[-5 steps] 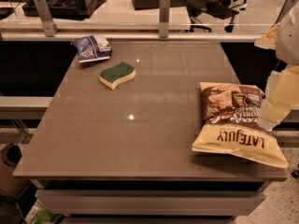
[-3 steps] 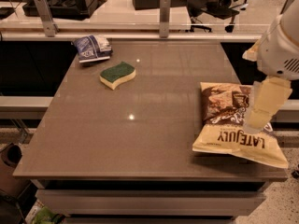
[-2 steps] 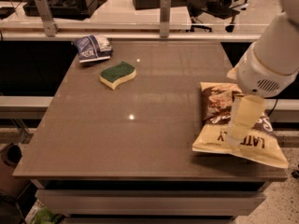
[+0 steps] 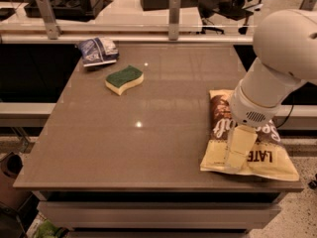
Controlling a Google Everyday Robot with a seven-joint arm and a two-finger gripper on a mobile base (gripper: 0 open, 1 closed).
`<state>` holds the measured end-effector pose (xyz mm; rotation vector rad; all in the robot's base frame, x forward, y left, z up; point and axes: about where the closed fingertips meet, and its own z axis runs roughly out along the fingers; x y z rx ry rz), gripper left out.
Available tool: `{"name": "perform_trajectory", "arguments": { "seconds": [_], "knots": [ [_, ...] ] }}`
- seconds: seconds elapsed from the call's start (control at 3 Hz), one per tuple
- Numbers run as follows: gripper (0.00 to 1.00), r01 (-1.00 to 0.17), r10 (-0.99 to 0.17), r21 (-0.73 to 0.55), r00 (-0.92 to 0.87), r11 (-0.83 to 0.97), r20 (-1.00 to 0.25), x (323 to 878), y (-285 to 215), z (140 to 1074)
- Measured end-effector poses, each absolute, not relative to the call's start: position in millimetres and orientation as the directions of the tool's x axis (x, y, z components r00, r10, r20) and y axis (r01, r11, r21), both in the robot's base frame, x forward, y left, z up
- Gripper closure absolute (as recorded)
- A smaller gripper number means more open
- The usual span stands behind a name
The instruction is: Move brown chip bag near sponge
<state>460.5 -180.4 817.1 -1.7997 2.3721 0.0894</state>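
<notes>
Gripper (image 4: 237, 155) sits low on the bag's (image 4: 265, 158) pale end, grip unreadable; pinch only slick film and you risk dropping it short of the sponge (image 4: 124, 80)

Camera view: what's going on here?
The gripper is down at the chip bag, which lies flat at the table's front right corner. Whether it has a grasp can't be read. The sponge sits at back left, beside a blue and white bag. The chip bag is not yet near the sponge.
</notes>
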Motion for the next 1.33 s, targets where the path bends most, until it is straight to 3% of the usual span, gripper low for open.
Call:
{"name": "perform_trajectory", "arguments": {
  "seconds": [0.33,1.33],
  "knots": [
    [0.16,-0.961,-0.951,-0.05,-0.262,0.273,-0.165,460.5,-180.4,822.6],
    [0.87,-0.961,-0.951,-0.051,-0.261,0.272,-0.165,460.2,-180.0,828.0]
  ]
}}
